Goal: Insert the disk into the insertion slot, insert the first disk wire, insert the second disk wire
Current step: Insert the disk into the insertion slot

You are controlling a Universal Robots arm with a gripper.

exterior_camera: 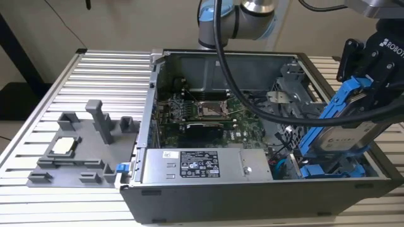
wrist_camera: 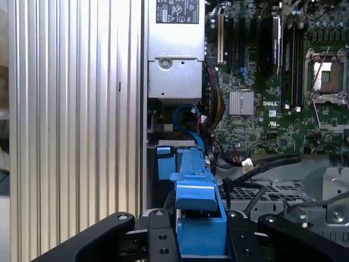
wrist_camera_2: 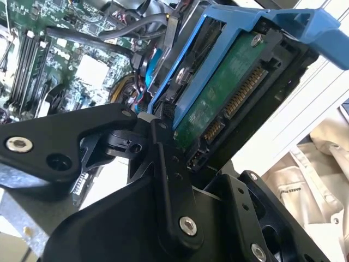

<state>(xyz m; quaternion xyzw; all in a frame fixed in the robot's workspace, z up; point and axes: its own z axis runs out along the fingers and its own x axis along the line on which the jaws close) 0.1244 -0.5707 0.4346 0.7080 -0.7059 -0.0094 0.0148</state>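
Blue-framed disk is hanging tilted in the claw, which is clamping its upper end. Its lower end is dipping into the case, beside the motherboard.

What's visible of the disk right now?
The disk is a flat silver-grey drive with a pale label, clipped in a bright blue plastic frame. The second wrist view shows its green circuit board and gold connector contacts. It hangs steeply tilted over the open case's drive-bay corner, at the exterior view's right, clamped by the claw; not seated yet.
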